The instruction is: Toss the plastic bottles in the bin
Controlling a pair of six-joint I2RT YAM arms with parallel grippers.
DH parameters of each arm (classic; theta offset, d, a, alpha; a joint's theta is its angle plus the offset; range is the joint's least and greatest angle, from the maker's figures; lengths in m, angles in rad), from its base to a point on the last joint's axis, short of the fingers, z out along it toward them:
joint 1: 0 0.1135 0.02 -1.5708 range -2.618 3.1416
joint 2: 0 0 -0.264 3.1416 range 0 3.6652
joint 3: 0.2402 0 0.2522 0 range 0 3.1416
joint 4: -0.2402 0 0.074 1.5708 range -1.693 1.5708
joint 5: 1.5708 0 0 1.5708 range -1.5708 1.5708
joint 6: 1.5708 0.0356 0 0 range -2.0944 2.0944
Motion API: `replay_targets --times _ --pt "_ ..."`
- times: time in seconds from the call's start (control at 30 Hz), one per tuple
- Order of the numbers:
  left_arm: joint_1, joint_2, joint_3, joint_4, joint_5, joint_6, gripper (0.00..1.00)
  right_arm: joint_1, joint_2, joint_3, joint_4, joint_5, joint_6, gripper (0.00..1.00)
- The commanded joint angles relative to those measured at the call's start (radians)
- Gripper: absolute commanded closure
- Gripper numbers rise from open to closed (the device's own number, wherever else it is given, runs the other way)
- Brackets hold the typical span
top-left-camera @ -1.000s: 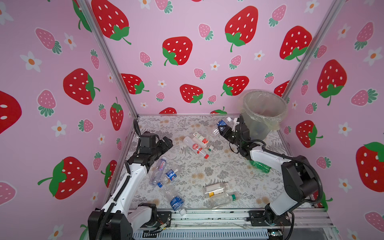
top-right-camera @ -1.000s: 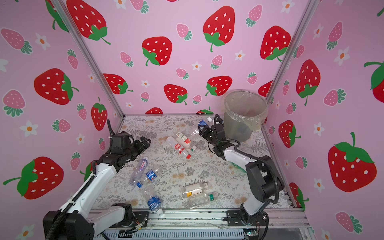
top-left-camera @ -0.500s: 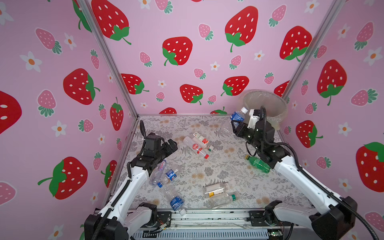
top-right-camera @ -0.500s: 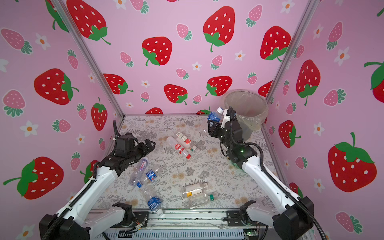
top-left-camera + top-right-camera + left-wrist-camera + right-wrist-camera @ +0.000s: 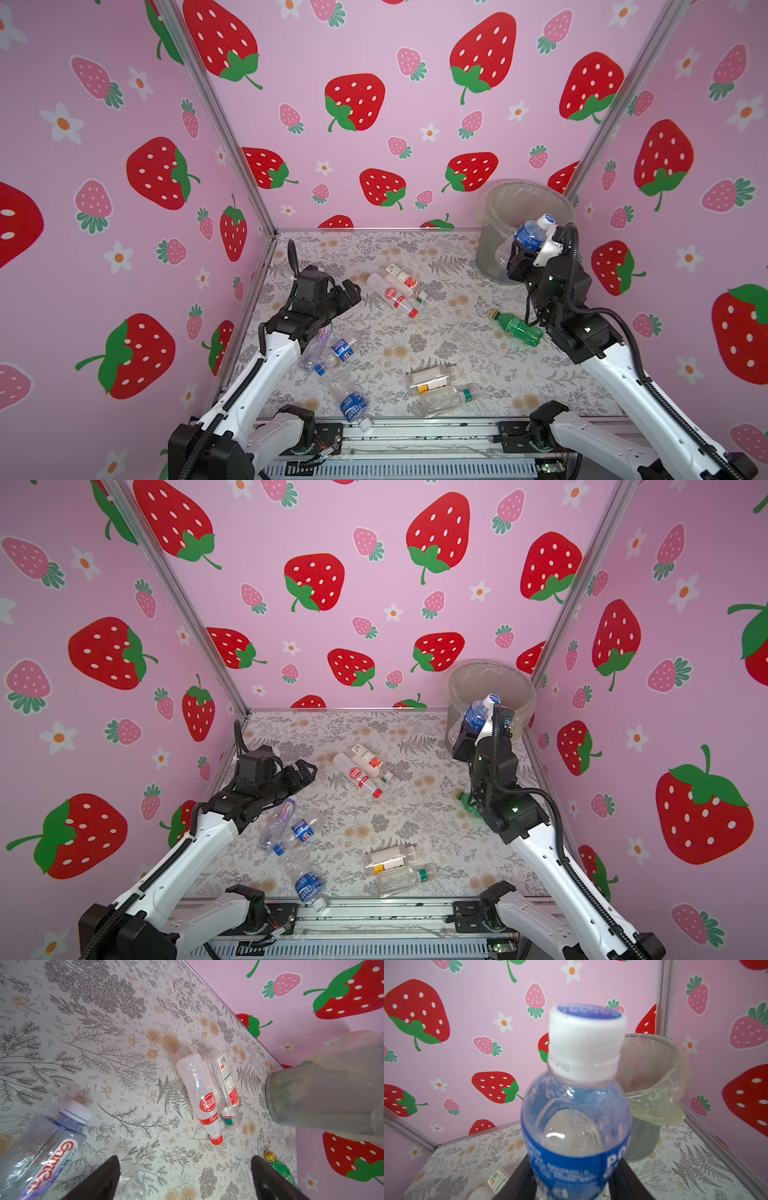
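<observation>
Right gripper [image 5: 519, 250]: pinched round the lower body of the blue-label bottle [image 5: 530, 234], cap up, so it was properly held.
Left gripper [image 5: 347, 296]: jaws spread wide with nothing in them, hovering well up near the bench's left edge, right by the clear bottles [image 5: 328, 353] lying there.
Bin [image 5: 490, 253]: stood in the far right corner of the bench [image 5: 457, 332], bag liner folded over its rim.
Where the held bottle was: up in the air just in front of the bin's near wall. In the right wrist view the opening sat behind it and off to one side, so I'd say it wasn't over it yet.
Doing it well: my take was to carry it further toward that corner and a touch higher, so the base cleared the liner, then let go over the middle of the opening. Opening early would probably bounce it off the rim.
Left to do: eight bottles lay on the bench by my count, including the green bottle [image 5: 517, 328] near the right edge.
Writing, held bottle: white "PO" on the blue band. The cap print was too blurred to read.
Writing, lilac-label bottle [image 5: 41, 1157]: big red curly letters that I couldn't read for sure.
Writing, red-white bottle [image 5: 207, 1105]: a red oval badge, characters too small to read. Its neighbour showed a barcode and fine print.
</observation>
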Motion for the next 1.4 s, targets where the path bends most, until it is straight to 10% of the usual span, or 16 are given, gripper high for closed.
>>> replay_targets --times 0.0,0.37,0.73,0.93,1.37 --pt "-0.007 0.0 -0.011 0.016 -0.013 0.0 0.0 -0.014 -0.014 -0.012 -0.008 0.076 -0.05 0.49" --pt "-0.011 -0.007 -0.012 0.017 -0.017 -0.003 0.0 -0.11 0.132 0.153 0.012 0.031 -0.058 0.49" --pt "-0.012 -0.023 -0.021 0.022 -0.007 -0.015 0.0 -0.352 0.59 0.602 -0.049 -0.193 0.025 0.41" --pt "-0.013 -0.017 -0.019 0.025 -0.005 -0.016 0.0 -0.468 0.915 0.999 -0.311 -0.377 0.09 0.1" --pt "-0.013 -0.001 -0.023 0.03 -0.008 0.0 0.0 -0.563 0.706 0.7 -0.139 -0.449 0.094 0.01"
